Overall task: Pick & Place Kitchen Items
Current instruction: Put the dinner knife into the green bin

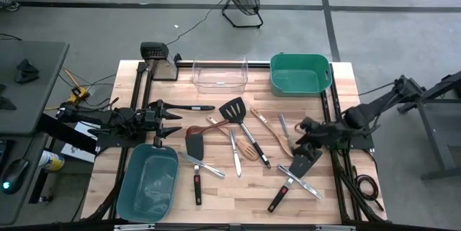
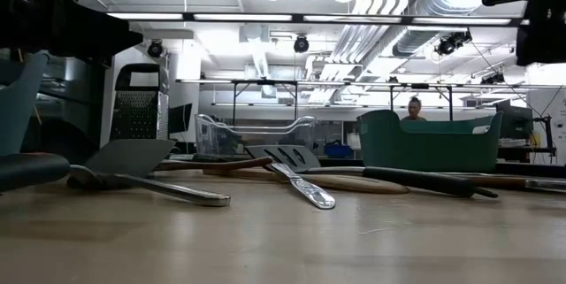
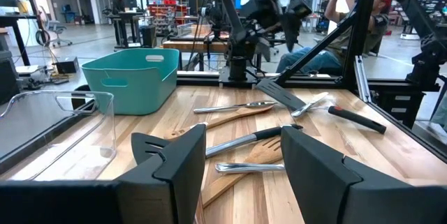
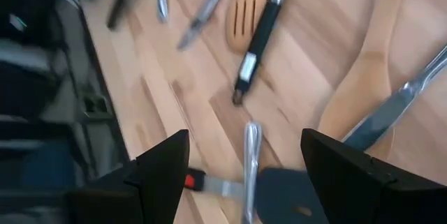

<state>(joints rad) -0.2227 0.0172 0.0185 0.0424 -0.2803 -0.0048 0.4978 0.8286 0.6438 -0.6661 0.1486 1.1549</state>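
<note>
While the high view hides it, a person (image 2: 414, 107) shows behind the green tub (image 2: 429, 142).

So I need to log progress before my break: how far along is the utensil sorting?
Barely started, it seems. The clear bin looks empty, and so do the green tub and the teal tub. The utensils lie scattered mid-table. Both the left gripper and the right gripper are open, holding nothing. Nearly everything remains.
</note>
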